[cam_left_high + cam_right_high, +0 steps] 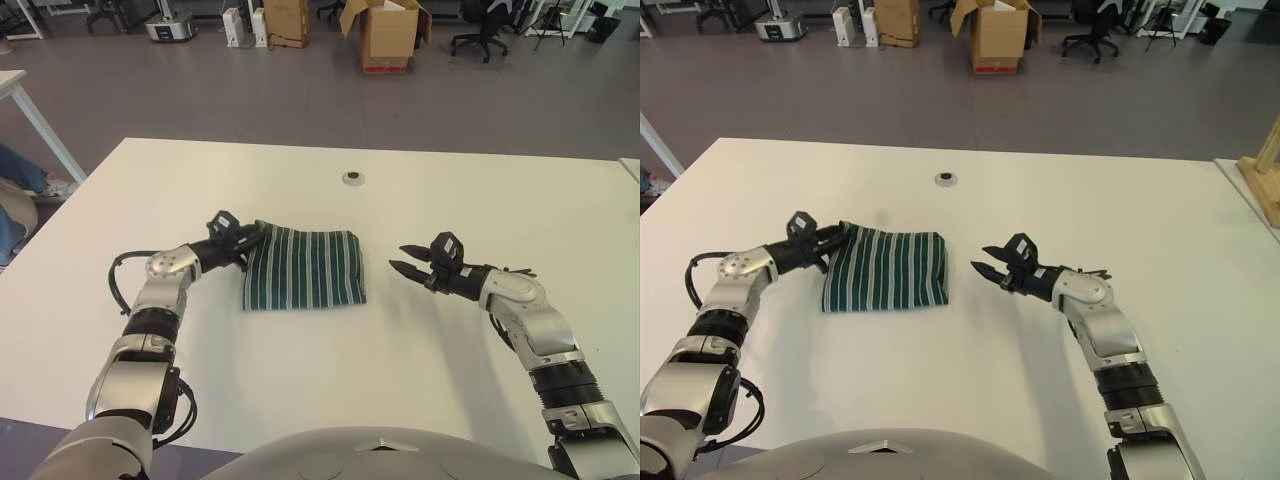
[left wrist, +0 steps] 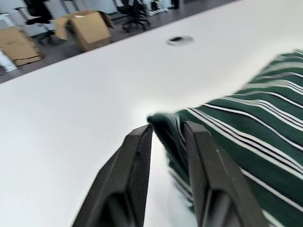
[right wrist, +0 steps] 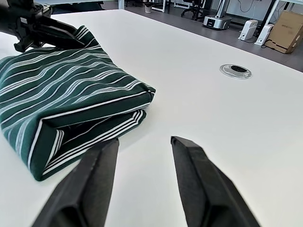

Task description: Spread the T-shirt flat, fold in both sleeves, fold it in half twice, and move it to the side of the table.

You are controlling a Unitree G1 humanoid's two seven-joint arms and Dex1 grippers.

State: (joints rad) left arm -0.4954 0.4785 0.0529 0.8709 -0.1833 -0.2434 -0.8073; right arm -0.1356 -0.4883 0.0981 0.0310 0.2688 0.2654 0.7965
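Observation:
A green T-shirt [image 1: 305, 268] with white stripes lies folded into a small rectangle near the middle of the white table [image 1: 470, 200]. My left gripper [image 1: 255, 240] is at the shirt's far left corner. In the left wrist view its two fingers [image 2: 137, 156] stand close together with the shirt's edge [image 2: 165, 125] pinched between them. My right gripper [image 1: 398, 258] hovers just above the table a short way right of the shirt, open and holding nothing. In the right wrist view the shirt's layered folded edge [image 3: 90, 125] faces that gripper [image 3: 144, 141].
A small round grommet [image 1: 353, 178] sits in the tabletop beyond the shirt. Bare table stretches left, right and in front of the shirt. Beyond the far edge, on the floor, stand cardboard boxes [image 1: 388, 35] and an office chair [image 1: 482, 28]. Another table [image 1: 12, 85] is at far left.

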